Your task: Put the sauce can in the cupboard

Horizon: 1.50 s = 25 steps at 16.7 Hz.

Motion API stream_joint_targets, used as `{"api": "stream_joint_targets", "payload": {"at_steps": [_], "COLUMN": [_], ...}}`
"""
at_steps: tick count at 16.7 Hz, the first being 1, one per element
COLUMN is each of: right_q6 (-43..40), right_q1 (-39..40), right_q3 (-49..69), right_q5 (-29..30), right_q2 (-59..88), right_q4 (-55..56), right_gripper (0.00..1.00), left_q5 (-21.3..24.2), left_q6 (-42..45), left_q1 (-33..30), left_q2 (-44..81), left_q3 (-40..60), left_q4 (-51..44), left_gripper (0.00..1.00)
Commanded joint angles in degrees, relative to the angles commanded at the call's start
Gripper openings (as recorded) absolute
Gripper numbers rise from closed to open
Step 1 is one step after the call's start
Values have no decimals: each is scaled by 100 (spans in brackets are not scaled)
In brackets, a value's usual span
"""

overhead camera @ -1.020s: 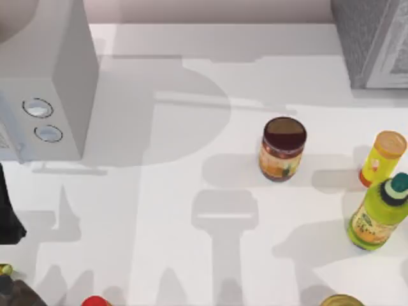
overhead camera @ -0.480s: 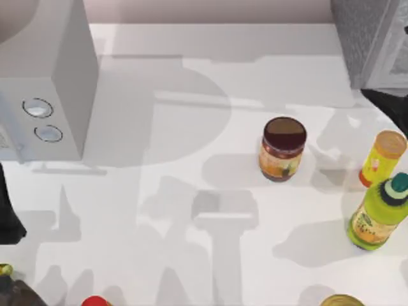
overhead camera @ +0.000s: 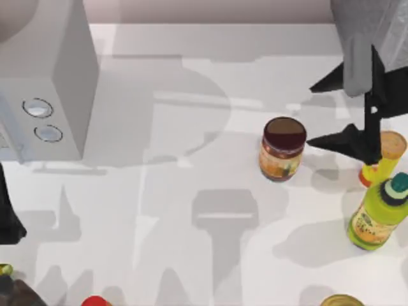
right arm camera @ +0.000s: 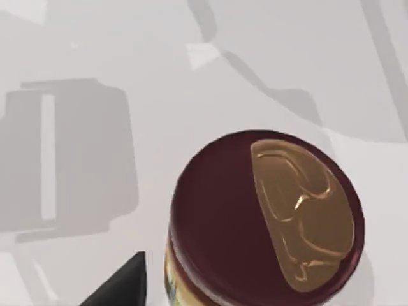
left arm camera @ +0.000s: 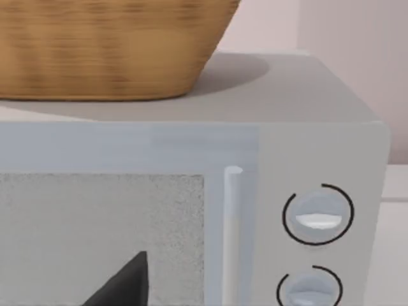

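The sauce can [overhead camera: 282, 148] stands upright right of the table's middle, with a maroon lid and an orange label. The right wrist view shows its lid [right arm camera: 268, 217] from above. My right gripper [overhead camera: 311, 115] hovers open just to the can's right and a little behind it, its dark fingers [overhead camera: 331, 141] pointing left, holding nothing. The grey speckled cupboard [overhead camera: 338, 9] sits at the back right corner, partly covered by my right arm. My left gripper [overhead camera: 6, 217] is parked at the left edge, with one finger [left arm camera: 121, 284] facing the knobbed box.
A big light-grey box with two knobs [overhead camera: 57, 83] fills the back left, with a wicker basket [left arm camera: 108, 44] on top. A slim orange-capped bottle [overhead camera: 382, 159] and a green-capped bottle [overhead camera: 376, 217] stand right of the can. Small items line the front edge.
My right arm has swung in from the right edge and now hangs open beside the sauce can. The can and the left arm have not moved.
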Motion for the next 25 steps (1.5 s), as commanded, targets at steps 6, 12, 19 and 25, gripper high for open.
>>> {"api": "stream_joint_targets", "payload": {"at_steps": [6, 12, 19, 25], "right_q6": [-1381, -1440, -667, -252], "right_q1": [-76, -73, 362, 622], "right_q3": [781, 800, 852, 572], "right_q5": [-605, -621, -532, -449], "right_q2": [1600, 1650, 1610, 2015], "right_q4": [-781, -813, -265, 747], "right_gripper": [100, 100, 100, 100], "left_q5": [0, 0, 0, 0], "left_q6": [0, 0, 0, 0], "left_q1": [0, 0, 0, 0], "left_q2": [0, 0, 0, 0], "left_q3": [0, 0, 0, 0], "left_q4": [0, 0, 0, 0], "left_gripper": [100, 100, 100, 100]}}
